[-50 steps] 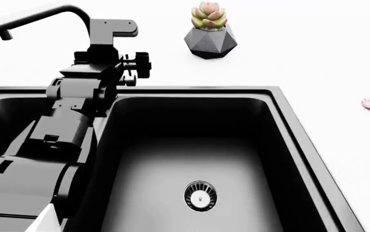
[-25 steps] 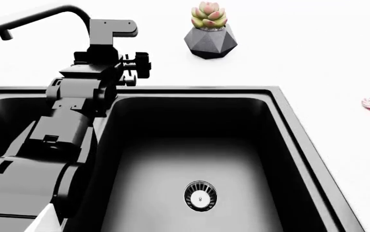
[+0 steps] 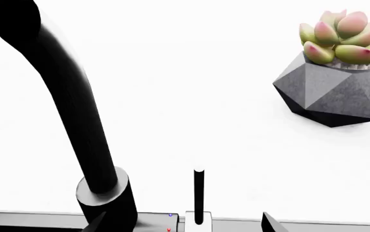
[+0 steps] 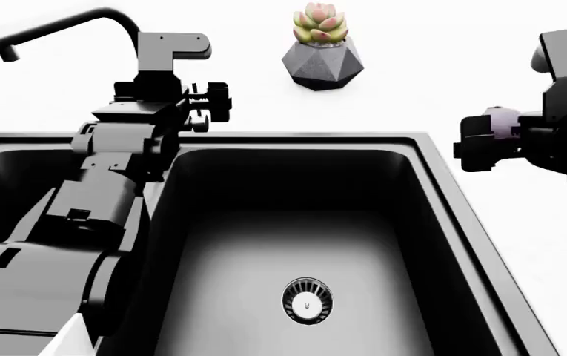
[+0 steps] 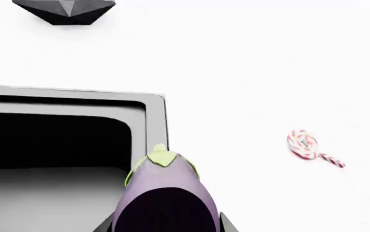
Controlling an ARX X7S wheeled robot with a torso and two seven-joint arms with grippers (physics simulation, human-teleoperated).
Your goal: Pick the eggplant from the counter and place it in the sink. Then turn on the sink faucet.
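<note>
A: The right gripper (image 4: 481, 141) has come into the head view, clamped on the eggplant (image 5: 165, 191), right at the sink (image 4: 439, 178) rim.

B: Carry it over the basin, then lower. Left gripper (image 3: 181, 223) waits open by the faucet (image 3: 75, 121).

On the white surface (image 4: 412, 81), the right gripper (image 4: 483, 144) holds the purple eggplant (image 4: 502, 122) in its jaws just beside the black sink (image 4: 442, 193). The left gripper (image 4: 207, 104) sits by the sink faucet (image 4: 159, 48). A potted succulent (image 4: 322, 48) stands behind.
</note>
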